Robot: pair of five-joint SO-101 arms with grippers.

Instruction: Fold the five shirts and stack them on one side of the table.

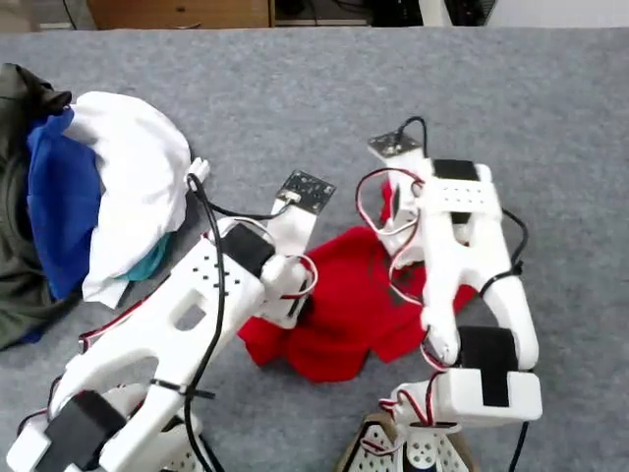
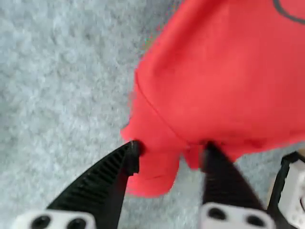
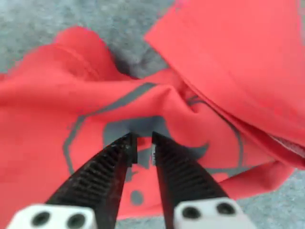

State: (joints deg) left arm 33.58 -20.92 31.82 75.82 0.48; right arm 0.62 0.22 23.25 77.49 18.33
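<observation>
Two end effectors of mine are down on one red shirt [image 1: 334, 324], which lies crumpled on the grey counter [image 1: 295, 98] in the lower middle of the high view, between my two arms. My left end effector [image 2: 171, 160] sits at the shirt's left edge in that view. Its jaws stand wide apart, and a rounded corner of red cloth lies between them, touching the inner face of one finger [image 2: 112, 177]. Bare counter lies just beside that corner.

My right end effector [image 3: 142, 143] is over the upper right part of the shirt in the high view. Its jaws are drawn nearly together on a thin bit of cloth at a grey print [image 3: 138, 125], and the fabric around the tips rises in ridges. In the right wrist view a second layer of red lies folded over toward the upper right, with a strip of counter showing past it at the upper left.

Farther off, at the left edge of the high view, a heap of other clothes lies apart from the red shirt. A white shirt [image 1: 138, 162] is on top with a blue shirt [image 1: 59, 197] beside it. A sliver of teal cloth [image 1: 152, 261] shows under the white, and a dark green garment [image 1: 15, 256] lies at the very edge. Beyond the counter's far edge, at the upper left, stands a wooden cabinet [image 1: 177, 12].
</observation>
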